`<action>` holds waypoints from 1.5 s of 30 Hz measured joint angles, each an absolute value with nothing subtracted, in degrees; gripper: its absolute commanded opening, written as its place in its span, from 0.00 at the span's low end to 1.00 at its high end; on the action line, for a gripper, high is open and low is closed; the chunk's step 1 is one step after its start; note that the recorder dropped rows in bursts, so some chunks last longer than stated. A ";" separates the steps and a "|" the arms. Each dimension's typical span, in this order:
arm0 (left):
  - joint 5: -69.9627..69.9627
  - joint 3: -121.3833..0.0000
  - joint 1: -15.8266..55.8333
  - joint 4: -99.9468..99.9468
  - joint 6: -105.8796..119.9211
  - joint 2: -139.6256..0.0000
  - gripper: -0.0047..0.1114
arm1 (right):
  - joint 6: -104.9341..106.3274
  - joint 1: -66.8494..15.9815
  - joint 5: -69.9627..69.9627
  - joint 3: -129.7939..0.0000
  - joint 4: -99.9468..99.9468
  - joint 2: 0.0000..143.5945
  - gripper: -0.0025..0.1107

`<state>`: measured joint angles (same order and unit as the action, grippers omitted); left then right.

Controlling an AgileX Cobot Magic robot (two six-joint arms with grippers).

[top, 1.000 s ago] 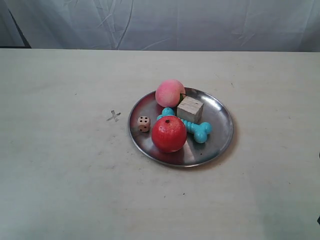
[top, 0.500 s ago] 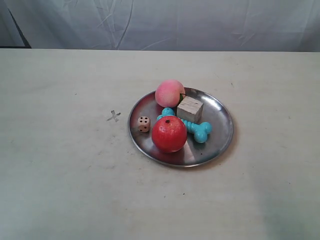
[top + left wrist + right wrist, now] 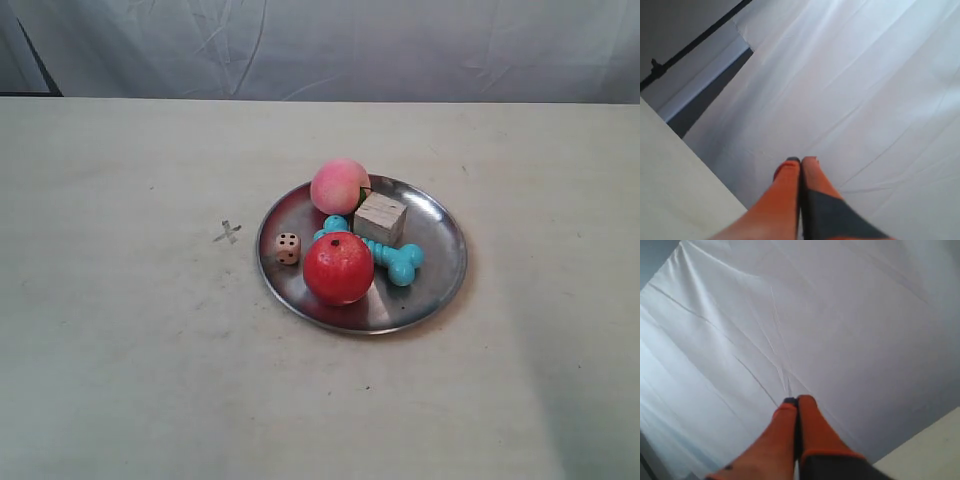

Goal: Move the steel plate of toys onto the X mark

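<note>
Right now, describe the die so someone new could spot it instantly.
Find the steel plate on the table. On its edge nearest the X mark, beside the red ball, sits the die. It is the smallest toy, beige with dark dots.

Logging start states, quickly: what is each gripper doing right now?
Left gripper: closed, holding nothing.
Right gripper: closed, holding nothing.
</note>
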<state>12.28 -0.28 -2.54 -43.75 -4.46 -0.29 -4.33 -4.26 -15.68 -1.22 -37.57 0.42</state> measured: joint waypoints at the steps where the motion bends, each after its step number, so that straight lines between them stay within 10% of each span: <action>1: 11.68 -0.28 -2.54 -44.01 -5.47 -0.29 0.04 | -4.61 -4.26 -15.68 -1.22 -39.61 0.42 0.01; 5: 7.90 -10.38 -2.54 -41.23 -6.81 -5.67 0.04 | 3.77 -4.26 -16.62 -8.13 -50.78 7.64 0.01; 19: -45.64 -88.49 -2.45 -33.06 18.22 -91.23 0.04 | 88.59 -4.26 -11.04 -67.85 -98.37 86.73 0.01; 33: -52.67 -91.46 -1.79 -42.70 22.77 -109.76 0.04 | 113.71 -4.12 -51.03 -63.02 -99.85 103.68 0.01; 40: -52.67 -91.46 1.64 -43.38 25.41 -110.20 0.04 | 114.20 -5.78 -44.07 -49.31 -100.25 103.48 0.01; 45: -50.62 -91.46 3.49 -43.41 26.13 -110.28 0.04 | 111.54 -6.79 -10.18 -45.87 -100.89 101.64 0.01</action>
